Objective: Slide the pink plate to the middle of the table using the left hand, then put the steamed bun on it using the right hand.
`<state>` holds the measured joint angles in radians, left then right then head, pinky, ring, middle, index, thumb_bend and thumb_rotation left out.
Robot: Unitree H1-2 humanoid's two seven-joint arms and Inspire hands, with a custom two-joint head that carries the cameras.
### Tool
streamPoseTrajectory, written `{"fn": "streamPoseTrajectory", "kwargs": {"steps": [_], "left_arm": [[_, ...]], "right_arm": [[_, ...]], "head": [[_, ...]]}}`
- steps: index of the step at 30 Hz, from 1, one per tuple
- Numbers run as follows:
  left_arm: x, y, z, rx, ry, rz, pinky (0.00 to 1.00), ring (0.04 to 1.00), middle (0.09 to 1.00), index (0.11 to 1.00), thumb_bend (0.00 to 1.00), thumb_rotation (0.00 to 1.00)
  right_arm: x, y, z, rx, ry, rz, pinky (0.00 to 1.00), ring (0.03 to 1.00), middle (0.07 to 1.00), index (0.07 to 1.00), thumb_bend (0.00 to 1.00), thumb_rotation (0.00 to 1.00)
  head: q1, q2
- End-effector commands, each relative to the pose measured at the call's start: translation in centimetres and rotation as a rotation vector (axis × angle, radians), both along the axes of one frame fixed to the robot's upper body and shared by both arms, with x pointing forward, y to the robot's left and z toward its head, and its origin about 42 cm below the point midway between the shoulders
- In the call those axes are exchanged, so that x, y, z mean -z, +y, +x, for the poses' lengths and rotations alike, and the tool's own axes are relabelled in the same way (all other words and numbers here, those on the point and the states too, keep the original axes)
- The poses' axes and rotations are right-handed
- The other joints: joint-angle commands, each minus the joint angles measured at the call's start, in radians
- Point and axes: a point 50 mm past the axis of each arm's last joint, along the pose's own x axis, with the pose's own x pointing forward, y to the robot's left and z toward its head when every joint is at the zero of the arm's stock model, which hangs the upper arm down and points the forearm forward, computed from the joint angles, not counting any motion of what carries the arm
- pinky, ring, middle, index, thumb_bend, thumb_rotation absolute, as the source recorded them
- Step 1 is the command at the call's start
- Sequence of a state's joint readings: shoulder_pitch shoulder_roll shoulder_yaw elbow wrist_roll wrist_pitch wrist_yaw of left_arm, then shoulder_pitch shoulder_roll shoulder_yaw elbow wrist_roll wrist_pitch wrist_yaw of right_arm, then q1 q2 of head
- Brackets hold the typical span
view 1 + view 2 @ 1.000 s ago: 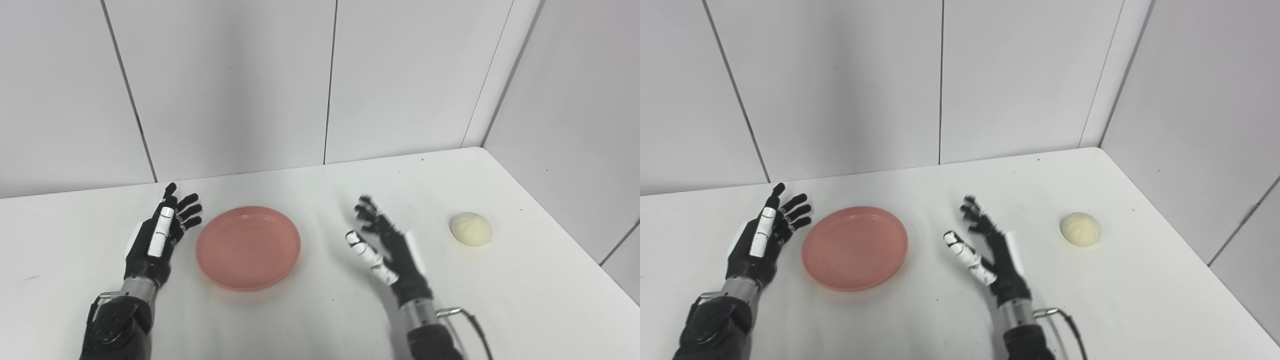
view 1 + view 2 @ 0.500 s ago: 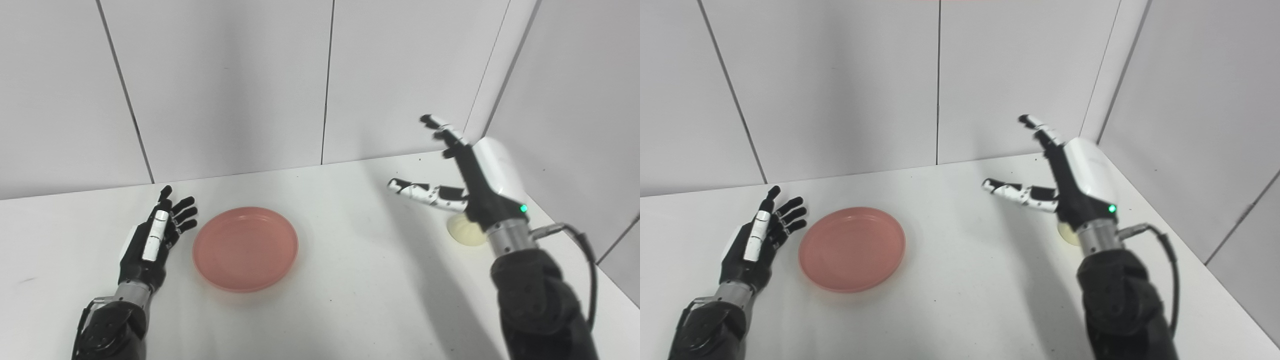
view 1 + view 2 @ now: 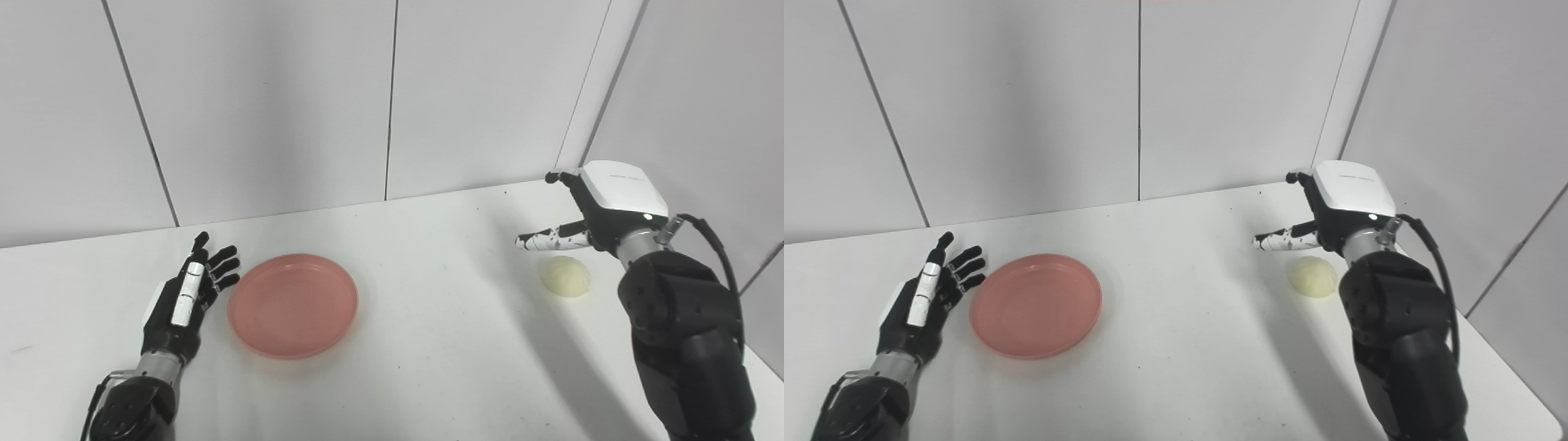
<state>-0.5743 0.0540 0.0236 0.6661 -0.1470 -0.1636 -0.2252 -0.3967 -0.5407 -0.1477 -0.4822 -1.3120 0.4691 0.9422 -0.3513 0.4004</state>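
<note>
Hovering the right robot hand [image 3: 603, 211], fingers spread and empty, above the bun [image 3: 565, 276] near the counter's [image 3: 429, 355] right edge, needing a gentle descent; left robot hand [image 3: 184, 300] lying splayed beside the plate [image 3: 293, 305] left of centre.

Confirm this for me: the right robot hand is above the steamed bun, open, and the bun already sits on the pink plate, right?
Not quite. The steamed bun lies on the bare table, far from the pink plate, as the left eye view shows. The right robot hand is indeed open above it.
</note>
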Motion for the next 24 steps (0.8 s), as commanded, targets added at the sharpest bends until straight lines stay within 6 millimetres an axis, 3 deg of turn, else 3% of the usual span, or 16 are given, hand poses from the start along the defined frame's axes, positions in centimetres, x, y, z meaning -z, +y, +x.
{"fn": "streamPoseTrajectory", "kwargs": {"steps": [1,12,24], "left_arm": [[0.2,-0.3,-0.1,0.008,0.030,0.009,0.81,0.841,0.844,1.000,0.67,0.86],[0.2,-0.7,-0.3,0.019,0.035,0.023,0.78,0.811,0.817,1.000,0.64,0.86],[0.1,-0.7,-0.5,0.034,0.042,0.033,0.77,0.813,0.828,1.000,0.57,0.86]], "right_arm": [[-2.1,-0.4,0.5,0.010,-0.046,-0.058,0.58,0.775,0.829,0.783,0.93,0.58],[0.1,-2.1,4.3,0.047,0.072,-0.076,0.59,0.761,0.809,0.786,0.94,0.60],[3.6,-5.2,5.8,0.104,0.160,-0.048,0.67,0.812,0.842,0.796,1.00,0.69]], "head": [[0.001,0.001],[0.007,-0.001],[0.012,0.010]]}}
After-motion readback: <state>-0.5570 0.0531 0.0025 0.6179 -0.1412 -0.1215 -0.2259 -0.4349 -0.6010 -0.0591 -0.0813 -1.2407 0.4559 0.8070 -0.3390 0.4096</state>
